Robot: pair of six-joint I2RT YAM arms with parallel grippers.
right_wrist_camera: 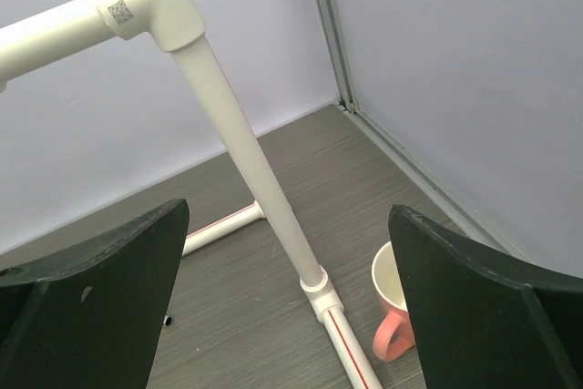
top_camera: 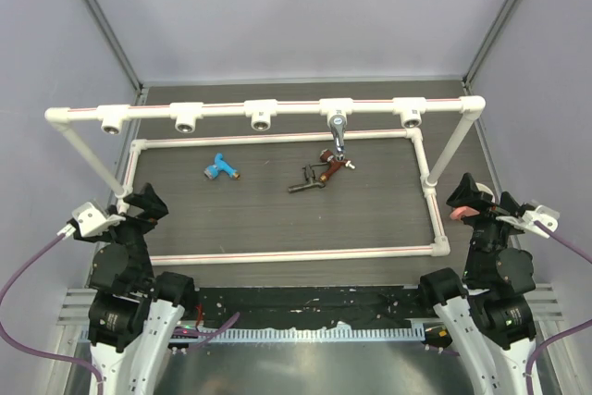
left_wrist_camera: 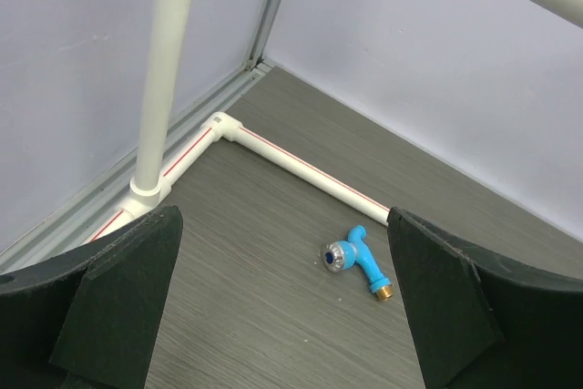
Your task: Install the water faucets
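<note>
The blue faucet (top_camera: 220, 169) lies on the dark table inside the white pipe frame (top_camera: 277, 255); it also shows in the left wrist view (left_wrist_camera: 358, 260). The red-brown faucet (top_camera: 339, 162) and the dark lever-handled faucet (top_camera: 309, 180) lie touching near the middle. The chrome faucet (top_camera: 339, 136) hangs from the fourth tee socket of the raised top bar (top_camera: 222, 109). My left gripper (top_camera: 148, 201) (left_wrist_camera: 282, 252) is open and empty at the frame's left side. My right gripper (top_camera: 465, 196) (right_wrist_camera: 288, 225) is open and empty at the right side.
The other tee sockets (top_camera: 261, 118) on the bar stand empty. A slanted white post (right_wrist_camera: 255, 161) rises right in front of the right gripper. A pink mug (right_wrist_camera: 393, 312) stands outside the frame by the right wall. Another post (left_wrist_camera: 162, 79) stands at the left.
</note>
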